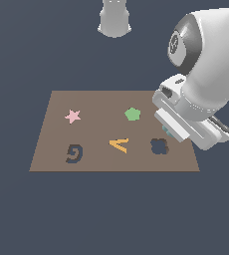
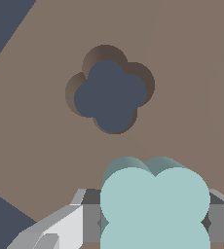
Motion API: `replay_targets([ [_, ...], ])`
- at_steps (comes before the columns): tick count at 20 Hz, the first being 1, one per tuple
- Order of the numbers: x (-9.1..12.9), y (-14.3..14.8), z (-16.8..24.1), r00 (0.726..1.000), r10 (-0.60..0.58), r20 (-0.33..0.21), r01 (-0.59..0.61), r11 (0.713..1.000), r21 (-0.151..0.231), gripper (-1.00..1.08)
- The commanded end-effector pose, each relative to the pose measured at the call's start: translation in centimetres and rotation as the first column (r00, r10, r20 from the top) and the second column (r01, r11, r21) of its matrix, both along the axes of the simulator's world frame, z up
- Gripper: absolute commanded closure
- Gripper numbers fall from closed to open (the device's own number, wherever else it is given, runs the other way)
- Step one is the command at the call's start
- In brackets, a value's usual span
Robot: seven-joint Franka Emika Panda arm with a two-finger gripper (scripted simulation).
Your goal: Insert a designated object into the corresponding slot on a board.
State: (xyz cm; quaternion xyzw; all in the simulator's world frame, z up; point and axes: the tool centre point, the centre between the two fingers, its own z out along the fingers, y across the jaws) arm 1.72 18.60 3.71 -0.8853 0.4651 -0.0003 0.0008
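Observation:
The designated object (image 2: 155, 199), a pale teal lobed block, sits between the grey fingers (image 2: 90, 221) of my gripper (image 2: 155, 224), which is shut on it. In the exterior view only a teal sliver of the designated object (image 1: 165, 131) shows under the white hand, where the gripper (image 1: 167, 132) hangs just above the brown board (image 1: 96, 99). The slot (image 1: 159, 146) is a dark lobed cutout near the board's front corner on the exterior view's right, a short way in front of the block. In the wrist view the slot (image 2: 111, 95) lies apart from the block, with bare board (image 2: 182, 73) between them.
On the board are a pink star (image 1: 72, 116), a green pentagon (image 1: 132, 114), an orange angular shape (image 1: 119, 145) and a dark G-shaped cutout (image 1: 74, 153). The arm's grey base (image 1: 115, 17) stands behind the board. The floor around is dark blue.

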Motion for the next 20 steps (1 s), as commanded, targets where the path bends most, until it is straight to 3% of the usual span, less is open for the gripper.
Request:
replay_targets([
  [1, 1.3, -0.5, 0.1, 0.994, -0.107, 0.000, 0.107, 0.994, 0.000, 1.08],
  [10, 4.3, -2.5, 0.3, 0.923, -0.385, 0.000, 0.385, 0.923, 0.000, 1.08],
  [20, 5.7, -4.2, 0.4, 0.846, -0.533, -0.001, 0.533, 0.846, 0.000, 1.08],
])
